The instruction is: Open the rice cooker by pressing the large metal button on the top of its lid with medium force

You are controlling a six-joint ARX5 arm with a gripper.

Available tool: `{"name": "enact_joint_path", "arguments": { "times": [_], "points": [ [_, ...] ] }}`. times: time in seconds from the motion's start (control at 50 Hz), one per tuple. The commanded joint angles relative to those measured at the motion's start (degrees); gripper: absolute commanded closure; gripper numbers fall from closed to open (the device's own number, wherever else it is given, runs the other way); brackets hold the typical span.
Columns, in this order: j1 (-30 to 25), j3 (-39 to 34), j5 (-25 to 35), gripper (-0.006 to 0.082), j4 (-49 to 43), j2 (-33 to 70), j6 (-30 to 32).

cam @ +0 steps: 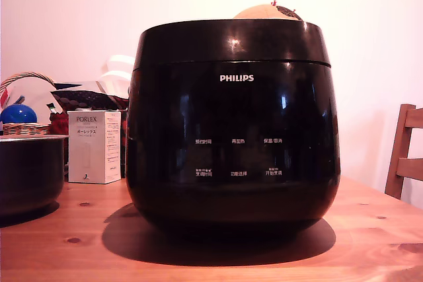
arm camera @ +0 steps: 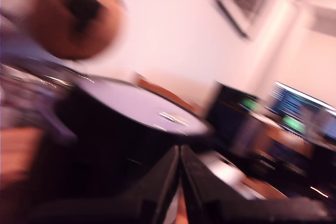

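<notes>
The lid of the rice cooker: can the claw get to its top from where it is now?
Probably yes. In the wrist view the claw, fingers together, sits just beside the lid, whose top looks bare. The picture is blurred and I cannot make out the button. The rice cooker looks closed.

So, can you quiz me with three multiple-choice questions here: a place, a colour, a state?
1. In the exterior view, the white cardboard box stands where from the glossy black rounded rice cooker? A right B left C on top
2. Its PHILIPS lettering is: A red B gold C white
3. Its round black lid is: A shut B raised C removed
1 B, it stands at that view's left; 2 C, white on black; 3 A, it sits flush on the body.
</notes>
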Motion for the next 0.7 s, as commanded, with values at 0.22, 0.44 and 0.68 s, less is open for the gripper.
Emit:
{"name": "enact_joint_path", "arguments": {
  "times": [0.22, 0.44, 0.68],
  "points": [
    [-4.2, 6.7, 5.6, 0.0786, 1.4, 14.2, -0.6],
    [-8.4, 14.6, 4.4, 0.0786, 3.1, 28.0, 11.1],
    [-14.2, 23.1, -4.2, 0.0786, 4.0, 42.0, 27.5]
  ]
}}
